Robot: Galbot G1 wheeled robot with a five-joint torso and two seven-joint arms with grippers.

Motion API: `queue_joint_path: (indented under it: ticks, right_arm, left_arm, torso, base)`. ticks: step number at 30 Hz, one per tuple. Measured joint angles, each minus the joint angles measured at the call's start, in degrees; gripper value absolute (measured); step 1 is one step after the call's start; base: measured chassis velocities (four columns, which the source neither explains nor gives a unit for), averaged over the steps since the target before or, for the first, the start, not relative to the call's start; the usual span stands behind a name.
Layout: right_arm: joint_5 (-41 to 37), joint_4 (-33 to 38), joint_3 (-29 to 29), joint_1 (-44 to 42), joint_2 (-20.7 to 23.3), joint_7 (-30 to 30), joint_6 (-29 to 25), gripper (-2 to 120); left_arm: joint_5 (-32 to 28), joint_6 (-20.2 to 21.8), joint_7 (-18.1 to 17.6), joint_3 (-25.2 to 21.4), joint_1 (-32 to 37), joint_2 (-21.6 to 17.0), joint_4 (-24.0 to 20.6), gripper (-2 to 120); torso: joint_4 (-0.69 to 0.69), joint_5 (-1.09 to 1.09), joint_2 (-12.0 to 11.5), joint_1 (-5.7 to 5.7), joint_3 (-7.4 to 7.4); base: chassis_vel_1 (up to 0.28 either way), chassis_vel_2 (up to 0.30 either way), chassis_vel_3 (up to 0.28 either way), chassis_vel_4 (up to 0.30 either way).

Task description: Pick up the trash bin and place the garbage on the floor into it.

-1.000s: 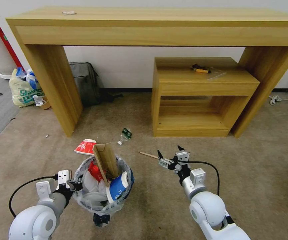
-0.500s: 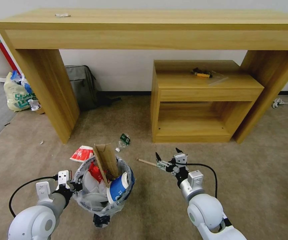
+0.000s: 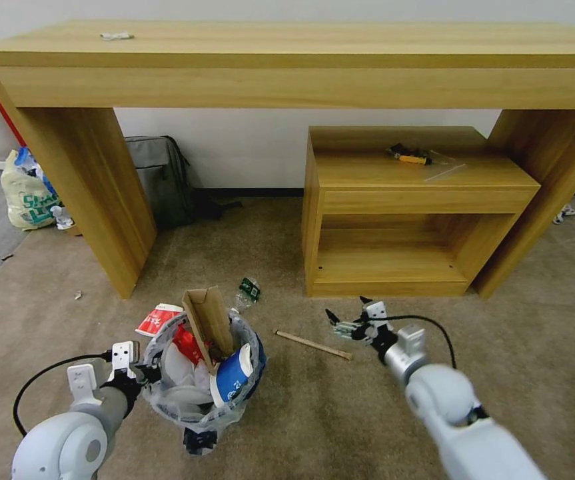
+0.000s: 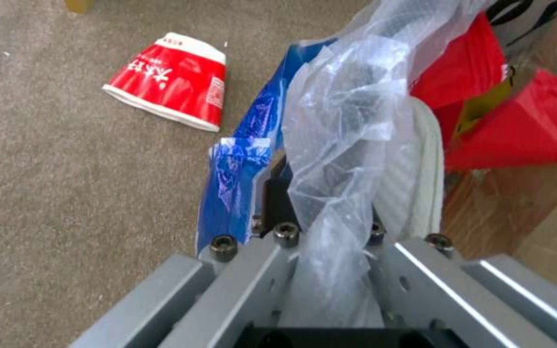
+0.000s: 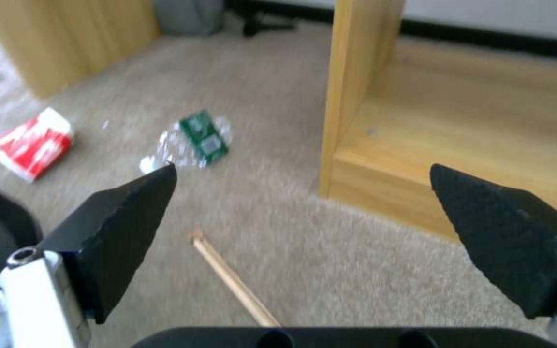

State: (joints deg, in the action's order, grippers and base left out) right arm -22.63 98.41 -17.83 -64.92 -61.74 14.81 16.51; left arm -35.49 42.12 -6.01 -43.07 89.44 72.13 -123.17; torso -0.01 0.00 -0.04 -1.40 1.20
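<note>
Our left gripper (image 3: 148, 371) is clenched on the bagged rim of the trash bin (image 3: 200, 373), carried low at our left above the floor (image 3: 314, 420) and stuffed with cardboard, a blue cup and red wrappers. Just beyond it lie a red-white cup (image 3: 156, 320) and a small bottle (image 3: 247, 292). The wooden stick (image 3: 312, 345) lies between bin and right gripper (image 3: 348, 315), whose jaws gape wide (nothing held) before the low shelf (image 3: 394, 267). Since the earlier frame that gripper has shifted right, uncovering the stick.
</note>
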Motion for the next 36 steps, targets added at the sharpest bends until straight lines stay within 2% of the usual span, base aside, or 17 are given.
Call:
queue_joint_path:
  ticks: [2,7,11,12,14,15,22,26,31,33,36]
  right_arm:
    - [-2.8,-3.5,1.3,2.9,2.7,4.5,1.6,100]
    - [-3.6,-8.3,4.3,6.3,4.9,9.0,2.4,100]
    - [2.9,-17.7,8.5,11.4,5.6,17.8,1.0,100]
    - [2.9,-17.7,8.5,11.4,5.6,17.8,1.0,100]
    - [9.2,-25.5,10.9,15.7,4.4,23.2,-2.4,100]
    - [9.2,-25.5,10.9,15.7,4.4,23.2,-2.4,100]
    - [14.0,-39.0,17.0,24.7,0.0,26.5,-6.9,100]
    - [14.8,-42.9,19.6,27.4,-2.3,27.1,-8.0,98]
    - [15.7,-49.1,24.3,31.5,-7.7,26.2,-8.4,95]
    - [15.7,-49.8,24.5,31.8,-8.2,26.0,-8.4,95]
    - [17.1,-57.2,25.7,34.5,-12.9,23.7,-7.9,92]
  left_arm:
    - [-0.1,0.0,0.0,-0.3,0.1,0.0,0.0,0]
    - [-0.3,0.0,-0.2,-0.7,0.2,-0.4,-0.1,0]
    - [-0.7,0.0,-1.1,-0.8,0.1,-0.6,-0.7,0]
    - [-0.7,0.0,-1.1,-0.8,0.1,-0.6,-0.7,0]
    - [-0.8,0.0,-1.8,-0.4,-0.1,-0.5,-1.0,0]
    - [-0.8,0.0,-1.8,-0.4,-0.1,-0.5,-1.0,0]
    - [-0.6,0.0,-2.6,-0.3,0.1,-0.4,-1.7,0]
    - [-0.4,0.0,-2.8,-0.3,0.2,-0.3,-2.3,0]
    - [-0.1,0.0,-3.0,-0.1,0.3,0.3,-2.6,0]
    - [0.0,0.0,-3.0,-0.1,0.3,0.3,-2.6,0]
    - [0.6,0.0,-3.0,0.1,0.4,0.8,-2.6,0]
  torso:
    - [-0.01,-0.01,0.0,0.0,0.0]
    - [0.0,0.0,0.0,0.0,0.0]
    - [-0.01,0.0,0.0,0.0,0.0]
    - [-0.01,0.0,0.0,0.0,0.0]
    - [-0.01,0.0,0.0,0.0,0.0]
    - [-0.01,0.0,0.0,0.0,0.0]
    - [0.0,-0.01,0.0,0.0,0.01]
    - [-0.01,-0.01,0.0,0.0,0.0]
    - [0.0,-0.02,0.0,0.0,0.01]
    - [0.0,-0.01,0.0,0.0,0.01]
    - [0.01,-0.02,0.0,0.0,0.0]
  base:
    - [0.0,0.0,0.0,0.0]
    - [0.0,0.0,0.0,0.0]
    - [0.0,0.0,0.0,0.0]
    - [0.0,0.0,0.0,0.0]
    - [0.0,0.0,0.0,0.0]
    - [0.0,0.0,0.0,0.0]
    - [0.0,0.0,0.0,0.0]
    - [0.0,0.0,0.0,0.0]
    - [0.0,0.0,0.0,0.0]
    - [0.0,0.0,0.0,0.0]
    - [0.0,0.0,0.0,0.0]
